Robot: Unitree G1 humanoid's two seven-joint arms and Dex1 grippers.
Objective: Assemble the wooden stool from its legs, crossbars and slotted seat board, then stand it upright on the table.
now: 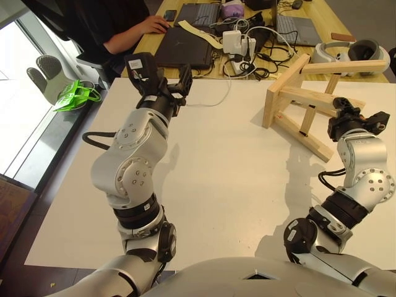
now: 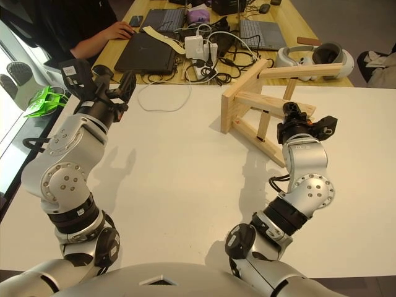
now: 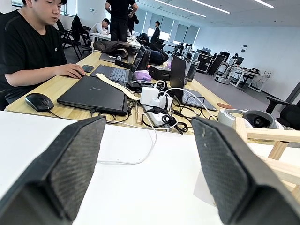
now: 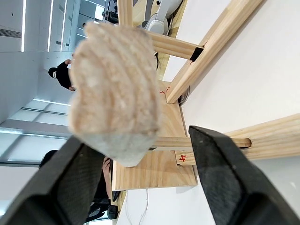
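Observation:
The wooden stool (image 1: 291,93) lies on its side at the far right of the white table (image 1: 216,185), with its seat board (image 4: 150,171) standing on edge and its legs pointing right. My right gripper (image 1: 360,114) is at the free end of one leg (image 4: 115,89). It is open, and the leg end sits between its fingers (image 4: 220,183), close against one of them. My left gripper (image 1: 162,71) is held up over the table's far left part, open with nothing in it and well apart from the stool.
Behind the table's far edge stands a wooden desk with a dark laptop (image 1: 185,46), a power strip with tangled cables (image 1: 238,43) and a white headset (image 1: 349,52). A person's hand (image 1: 151,25) rests by the laptop. A thin white cable (image 1: 210,99) loops onto the table.

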